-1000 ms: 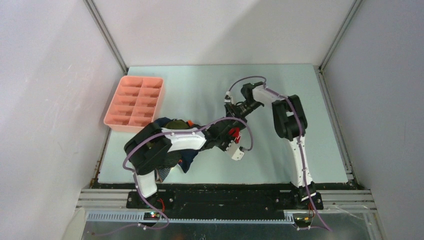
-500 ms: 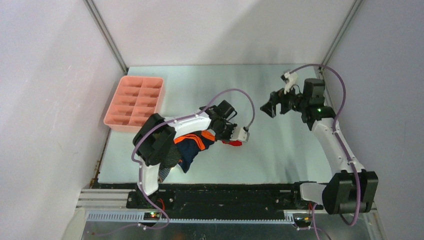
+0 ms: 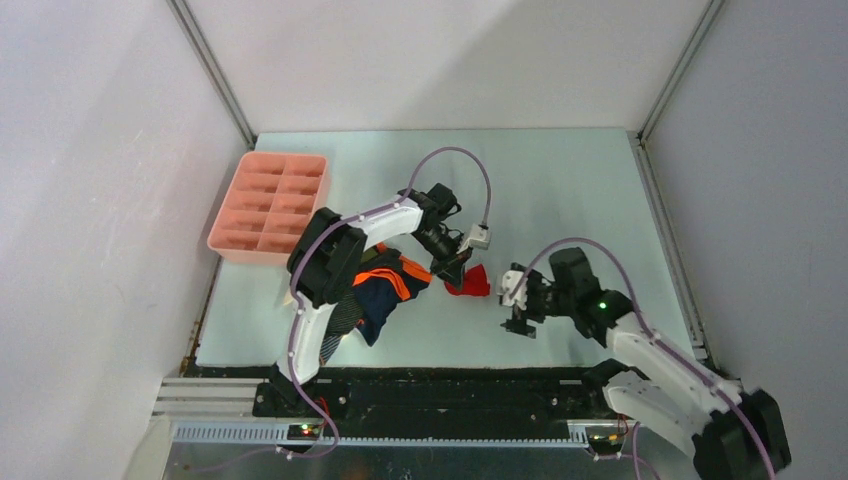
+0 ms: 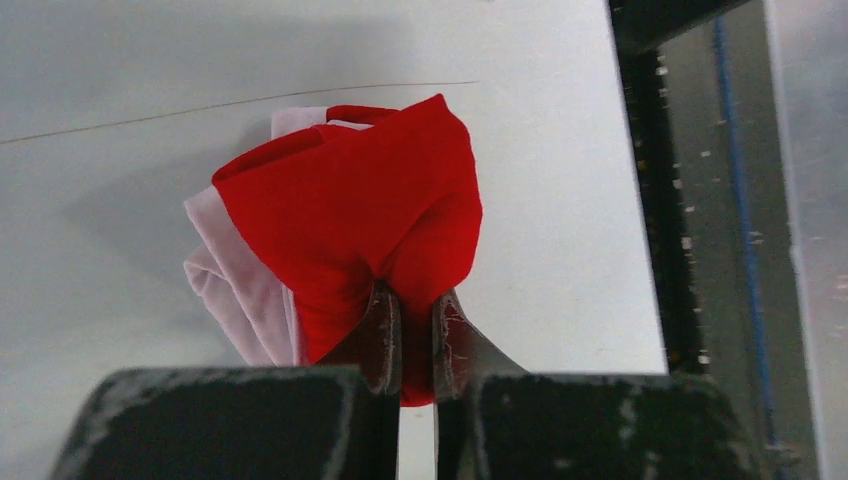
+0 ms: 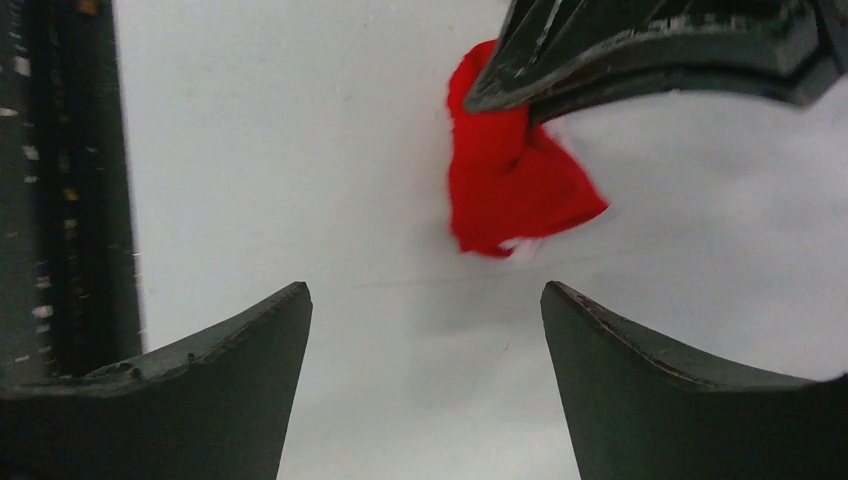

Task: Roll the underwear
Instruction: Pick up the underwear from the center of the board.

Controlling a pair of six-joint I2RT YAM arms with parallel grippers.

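The underwear in hand is a small red cloth brief (image 4: 340, 210) with a pale white-pink lining, bunched into a loose wad near the middle of the pale grey-green table (image 3: 580, 180). The left gripper (image 4: 412, 302) is clamped on it. In the left wrist view the two dark fingers stand almost together with a fold of red cloth pinched between their tips. The rest of the wad spreads out beyond them, red on top and to the right, with the pale layer showing at the left and along the far edge. Whether the wad rests on the surface or hangs just over it is not clear. The right gripper (image 5: 425, 300) holds nothing: its two dark curved fingers are spread wide with bare table between them. The red wad lies beyond them, apart from both tips, and the left gripper's dark fingers reach in from the upper right of that view. From above, the right gripper sits just to the right of the wad, near it but not touching. The left arm (image 3: 345, 245) bends up from its base and over a heap of other pieces. In the heap, a navy brief with orange bands (image 3: 385, 290) lies on top and a dark grey striped brief (image 3: 335, 338) lies toward the near edge, partly hidden by the arm. Farther left, at the table's left edge, stands a pink plastic tray (image 3: 252, 252) with two columns of compartments.
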